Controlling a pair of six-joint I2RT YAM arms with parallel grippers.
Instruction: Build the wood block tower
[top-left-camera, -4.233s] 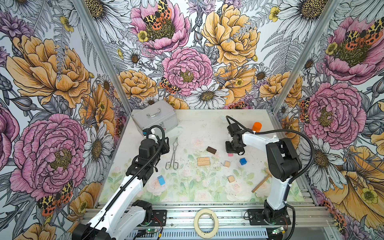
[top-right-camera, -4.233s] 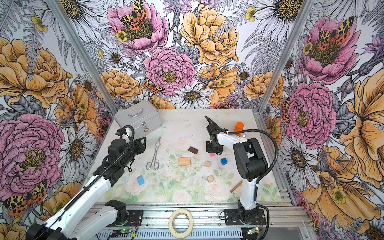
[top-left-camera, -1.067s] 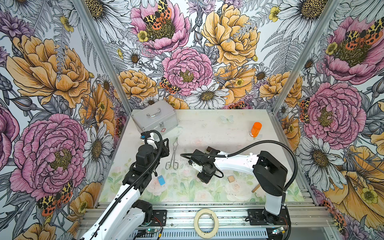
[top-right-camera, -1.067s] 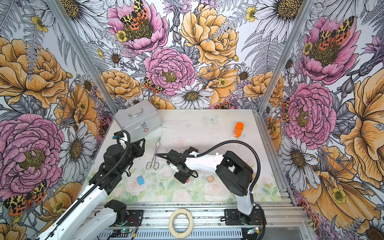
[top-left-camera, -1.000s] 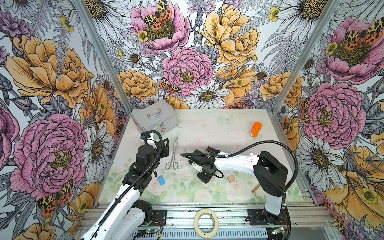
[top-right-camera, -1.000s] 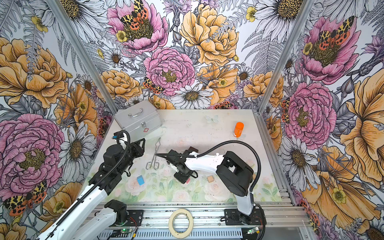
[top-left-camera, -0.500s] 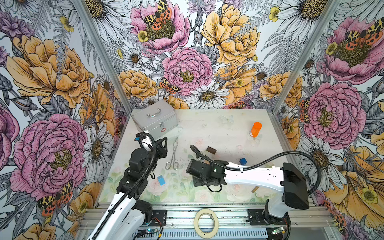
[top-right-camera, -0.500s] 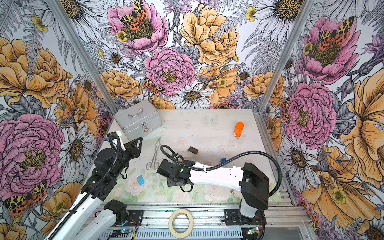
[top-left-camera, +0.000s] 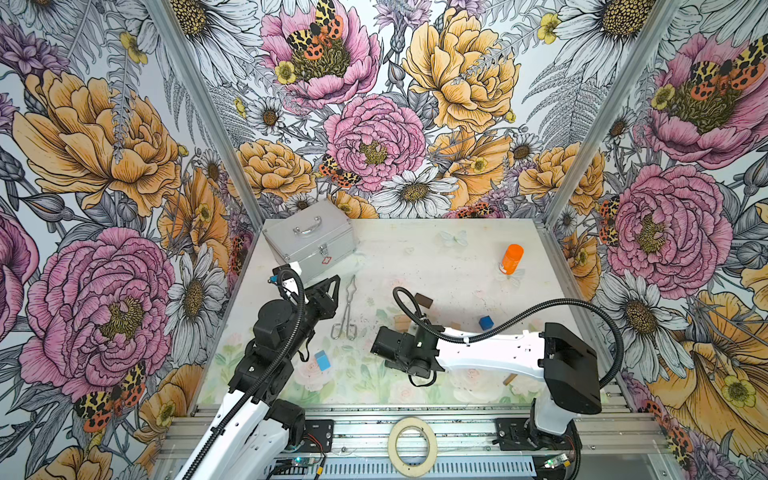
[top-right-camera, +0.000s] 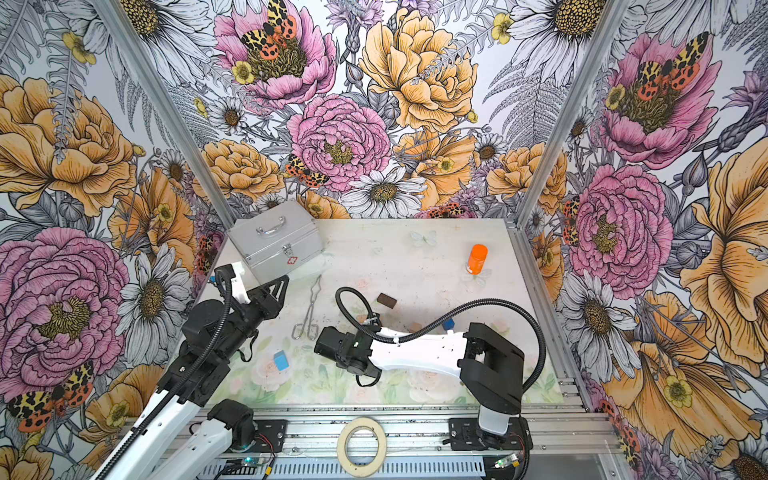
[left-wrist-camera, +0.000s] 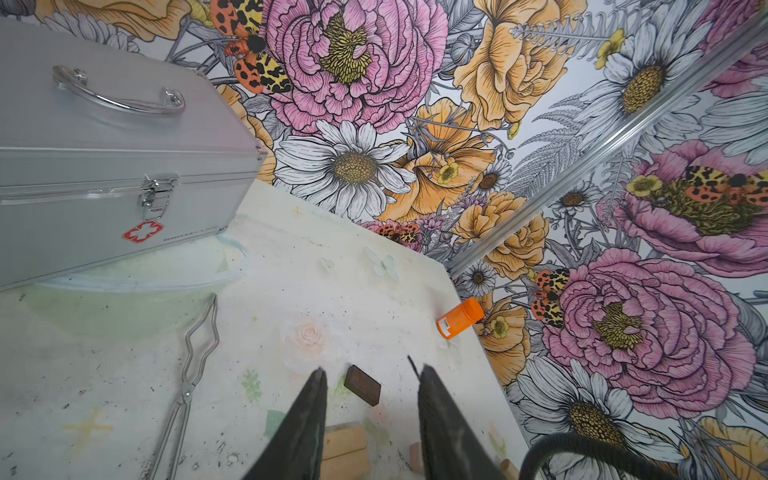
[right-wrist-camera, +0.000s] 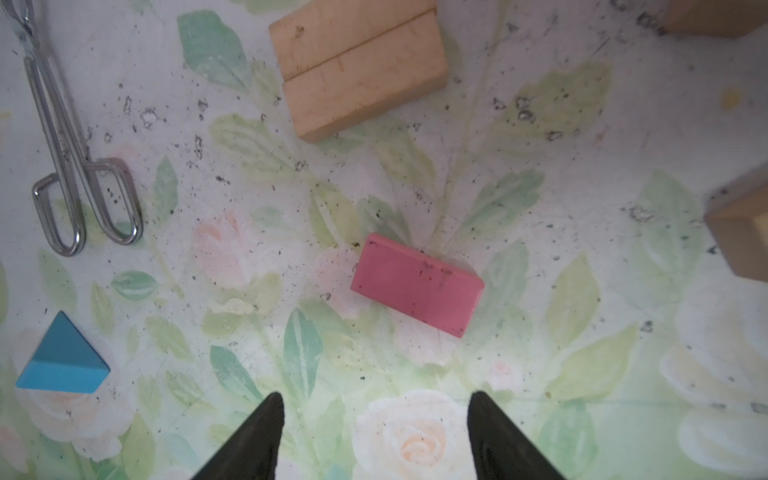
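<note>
Bearing red cross logo (left-wrist-camera: 142, 231): med case (left-wrist-camera: 104, 141)

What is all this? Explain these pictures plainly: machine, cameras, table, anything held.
These are two robot arms with two-fingered grippers, meant to stack toy blocks. The two wide pictures come from one twin camera overhead, so they nearly match. The other two come from a camera on each wrist, looking past the fingers. On the table lie a pink bar, two tan bars side by side, a dark brown bar, a pale blue block, a dark blue cube, silver tongs, a silver case and an orange bottle. No tower shows yet. The left gripper and the right gripper are open and empty; the right one hangs near the pink bar.
</note>
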